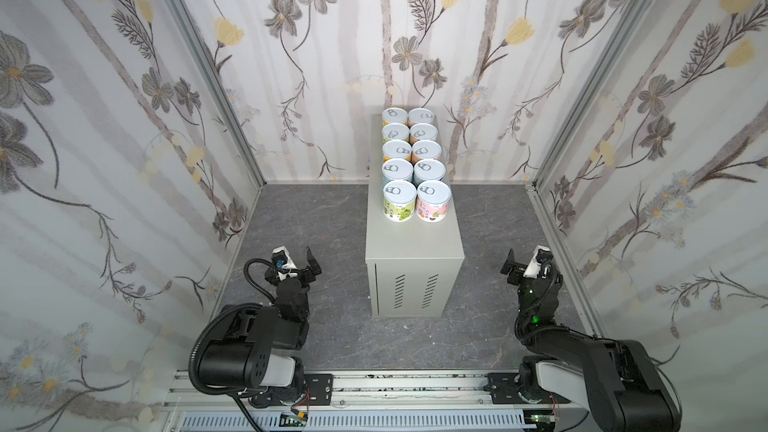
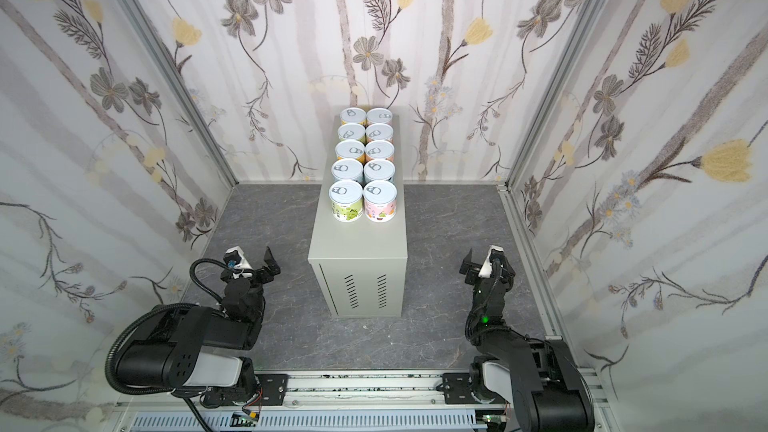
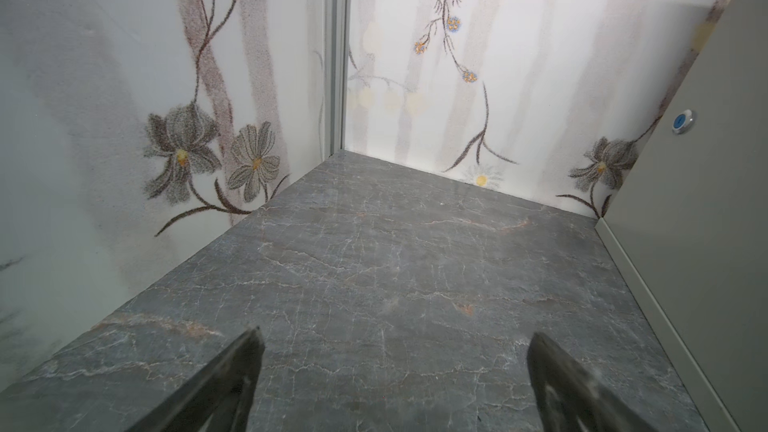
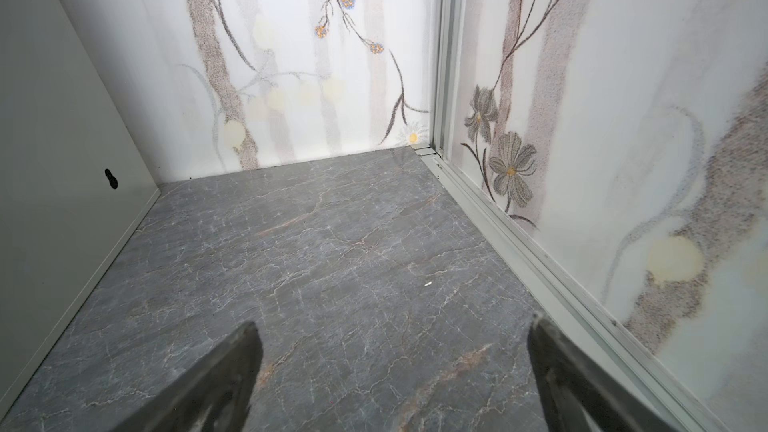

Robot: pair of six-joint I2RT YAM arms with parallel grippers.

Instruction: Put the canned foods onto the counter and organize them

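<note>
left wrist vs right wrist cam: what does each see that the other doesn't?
Only left wrist: a round silver button with a blue centre on one side of the counter.
Only right wrist: a dark keyhole-shaped hole in the opposite side of the counter, an aluminium rail along the wall foot, and a white speck on the marbled floor.
Both: that floor, floral walls, and the arm's own gripper, left gripper and right gripper, fingers spread wide, empty. Neither shows the cans.
</note>
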